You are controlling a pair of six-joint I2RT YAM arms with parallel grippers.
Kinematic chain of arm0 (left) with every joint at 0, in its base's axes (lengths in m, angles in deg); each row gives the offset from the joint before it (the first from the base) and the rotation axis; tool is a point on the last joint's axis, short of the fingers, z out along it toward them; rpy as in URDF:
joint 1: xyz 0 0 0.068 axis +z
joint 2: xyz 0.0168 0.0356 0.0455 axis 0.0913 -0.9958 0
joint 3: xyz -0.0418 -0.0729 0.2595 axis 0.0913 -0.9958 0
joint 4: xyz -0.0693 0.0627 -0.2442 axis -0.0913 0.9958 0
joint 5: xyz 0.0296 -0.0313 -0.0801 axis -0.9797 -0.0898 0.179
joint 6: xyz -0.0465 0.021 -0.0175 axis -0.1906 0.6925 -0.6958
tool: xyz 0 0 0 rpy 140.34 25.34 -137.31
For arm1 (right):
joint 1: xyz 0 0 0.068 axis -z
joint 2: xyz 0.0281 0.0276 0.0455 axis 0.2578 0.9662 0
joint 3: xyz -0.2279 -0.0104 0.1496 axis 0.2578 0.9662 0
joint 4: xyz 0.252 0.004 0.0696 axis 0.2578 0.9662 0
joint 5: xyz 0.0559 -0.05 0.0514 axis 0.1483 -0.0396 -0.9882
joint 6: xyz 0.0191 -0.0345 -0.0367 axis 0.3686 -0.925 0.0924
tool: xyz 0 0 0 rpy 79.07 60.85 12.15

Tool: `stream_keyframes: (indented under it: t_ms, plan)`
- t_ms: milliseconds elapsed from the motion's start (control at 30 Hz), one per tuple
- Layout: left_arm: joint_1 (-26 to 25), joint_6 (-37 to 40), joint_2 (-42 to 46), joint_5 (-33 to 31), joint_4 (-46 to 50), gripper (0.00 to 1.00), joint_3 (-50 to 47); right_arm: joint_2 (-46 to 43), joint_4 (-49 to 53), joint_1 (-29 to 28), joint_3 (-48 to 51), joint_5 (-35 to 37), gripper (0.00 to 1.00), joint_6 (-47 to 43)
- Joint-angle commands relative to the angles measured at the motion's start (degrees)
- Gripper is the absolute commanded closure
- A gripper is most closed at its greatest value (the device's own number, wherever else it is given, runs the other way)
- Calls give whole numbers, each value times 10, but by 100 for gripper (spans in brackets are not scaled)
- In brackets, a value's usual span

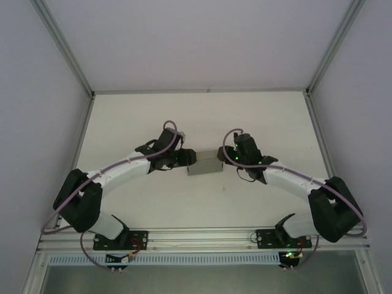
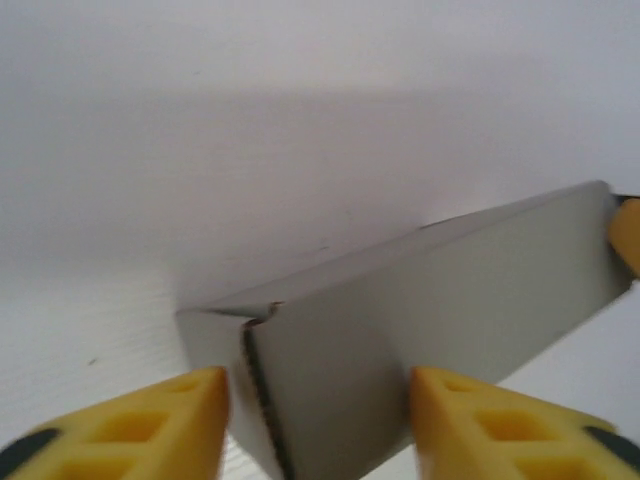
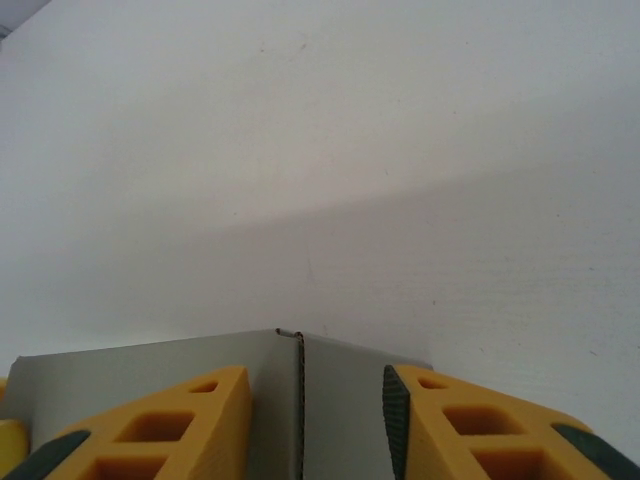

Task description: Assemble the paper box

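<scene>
The paper box (image 1: 205, 162) is a small grey cardboard box at the middle of the table, between the two arms. My left gripper (image 1: 185, 158) is at its left end. In the left wrist view its yellow fingers (image 2: 150, 425) are still closing around the end of the paper box (image 2: 400, 310), whose end flap stands slightly ajar along a dark seam. My right gripper (image 1: 226, 156) is at the right end. In the right wrist view its fingers (image 3: 470, 430) straddle a folded corner of the paper box (image 3: 340, 400) and close on it.
White table (image 1: 202, 116) with metal frame rails at the left (image 1: 82, 131) and right (image 1: 318, 131) and white walls around it. The arm bases are bolted at the near edge (image 1: 202, 236). Free room lies behind and in front of the box.
</scene>
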Motion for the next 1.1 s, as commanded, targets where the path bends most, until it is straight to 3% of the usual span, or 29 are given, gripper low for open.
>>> stream_keyframes:
  t_ms: [0, 233, 367, 567, 633, 733, 800, 900, 1033, 1067]
  plan:
    - [5, -26, -13, 26, -59, 69, -76, 36, 79, -3, 55, -39, 64, -8]
    - [5, -62, -28, 54, -134, 95, -128, 1, -31, -3, 111, -119, 80, -19]
    - [4, -57, -33, 52, -132, 99, -130, -14, -43, -3, 117, -128, 91, -37]
    - [-19, -25, -23, -1, -60, 97, -95, -32, -50, -4, 119, -123, 93, -42]
    - [-25, -9, -23, -18, -25, 77, -71, -34, -44, -4, 107, -121, 90, -49]
    - [-29, 14, -24, -41, 26, 68, -26, -33, 0, -4, 68, -106, 81, -64]
    - [-29, 26, -21, -53, 52, 46, 0, -31, 39, -4, 30, -93, 69, -82]
    - [-29, 42, -16, -71, 80, 22, 41, -29, 93, -3, -25, -62, 59, -95]
    - [-30, 58, -11, -96, 102, 0, 85, -29, 145, -3, -84, -44, 38, -130]
    - [-30, 62, -9, -103, 107, 0, 95, -28, 156, -3, -96, -45, 30, -141]
